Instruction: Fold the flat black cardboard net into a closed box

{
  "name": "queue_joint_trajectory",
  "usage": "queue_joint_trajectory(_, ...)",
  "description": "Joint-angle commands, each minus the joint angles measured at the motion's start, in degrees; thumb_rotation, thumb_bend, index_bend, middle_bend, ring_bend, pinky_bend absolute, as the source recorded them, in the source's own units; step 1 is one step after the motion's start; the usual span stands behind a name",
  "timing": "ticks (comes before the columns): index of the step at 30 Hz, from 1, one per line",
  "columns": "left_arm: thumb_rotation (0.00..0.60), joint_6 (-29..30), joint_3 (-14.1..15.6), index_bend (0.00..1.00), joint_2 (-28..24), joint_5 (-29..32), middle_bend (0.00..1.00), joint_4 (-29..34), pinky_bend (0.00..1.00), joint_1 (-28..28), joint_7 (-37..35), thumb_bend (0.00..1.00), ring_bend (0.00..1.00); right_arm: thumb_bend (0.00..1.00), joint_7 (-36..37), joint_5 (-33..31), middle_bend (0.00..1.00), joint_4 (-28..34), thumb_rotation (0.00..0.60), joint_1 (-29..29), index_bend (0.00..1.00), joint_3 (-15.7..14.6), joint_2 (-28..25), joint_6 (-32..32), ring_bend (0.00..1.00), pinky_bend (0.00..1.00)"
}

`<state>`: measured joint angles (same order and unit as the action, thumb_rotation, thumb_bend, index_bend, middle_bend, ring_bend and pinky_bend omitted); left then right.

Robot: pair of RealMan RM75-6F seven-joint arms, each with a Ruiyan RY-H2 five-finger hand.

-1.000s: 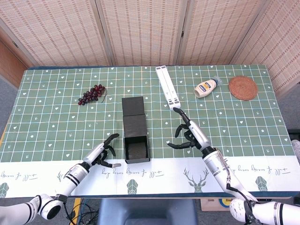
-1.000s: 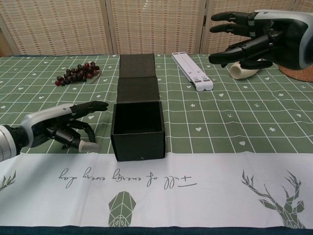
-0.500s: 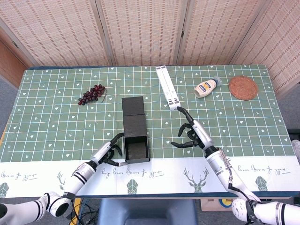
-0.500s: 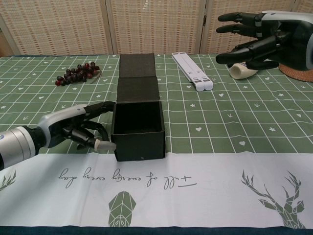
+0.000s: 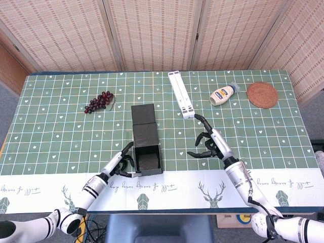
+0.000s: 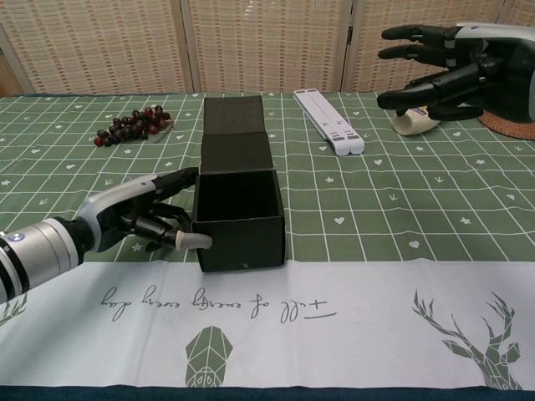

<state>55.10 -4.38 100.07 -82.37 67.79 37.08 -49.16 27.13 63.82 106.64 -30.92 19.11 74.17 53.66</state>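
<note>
Left robot hand [image 6: 142, 219] has reached one black box [image 6: 240, 219]; right robot hand [image 6: 456, 67] hovers.

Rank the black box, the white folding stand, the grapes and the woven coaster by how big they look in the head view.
Largest to smallest as they appear:
1. black box, counting its flat lid panels
2. white folding stand, long but narrow
3. woven coaster
4. grapes
The coaster and the grapes look close in size, so their order is uncertain.

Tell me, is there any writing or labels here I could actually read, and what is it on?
Tablecloth: a line of cursive script on its white border, seen upside down in the chest view, reading "full of energy every day".
Squeeze bottle: a yellow label patch with dark print, too small to read.
Black box: no print visible.
</note>
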Motion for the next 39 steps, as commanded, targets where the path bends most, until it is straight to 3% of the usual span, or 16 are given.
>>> queue_joint_trajectory(1,0.600,1.6,-0.7,0.07,1.6,0.1,0.04,-1.3,0.81,-0.7,-0.1,0.09,0.54,0.03,0.2,-0.3,0.00,-0.4,0.600,0.0,0.00,0.0,0.1,-0.1,0.56,1.00)
queue_joint_trajectory(7,0.600,2.8,-1.0,0.24,3.1,-0.5,0.21,-2.9,0.81,-1.0,-1.4,0.09,0.57,0.09,-0.2,-1.4,0.01,-1.2,0.600,-0.6,0.00,-0.4,0.7,-1.0,0.56,1.00)
queue_joint_trajectory(12,0.600,3.3,-1.1,0.30,3.4,-0.7,0.28,-3.4,0.81,-1.4,-2.3,0.09,0.58,0.11,-0.9,-2.5,0.02,-1.8,0.600,-1.1,0.00,-0.4,1.6,-1.2,0.56,1.00)
queue_joint_trajectory(24,0.600,6.6,-1.1,0.32,-0.5,-3.0,0.31,-0.7,0.81,-2.3,-4.4,0.09,0.58,0.20,-4.1,-10.6,0.05,-5.7,0.600,-3.8,0.00,0.6,4.8,-3.0,0.56,1.00)
queue_joint_trajectory(29,0.600,9.0,-0.7,0.32,-4.3,-5.1,0.32,3.4,0.81,-2.7,-4.3,0.09,0.58,0.14,-7.7,-15.0,0.09,-10.0,0.600,-6.9,0.00,1.2,7.3,-4.6,0.56,1.00)
queue_joint_trajectory(39,0.600,11.4,0.8,0.32,-9.8,-8.0,0.32,12.7,0.81,-3.1,-1.2,0.09,0.57,0.18,-12.7,-21.6,0.10,-16.4,0.600,-13.1,0.00,3.3,15.6,-5.4,0.56,1.00)
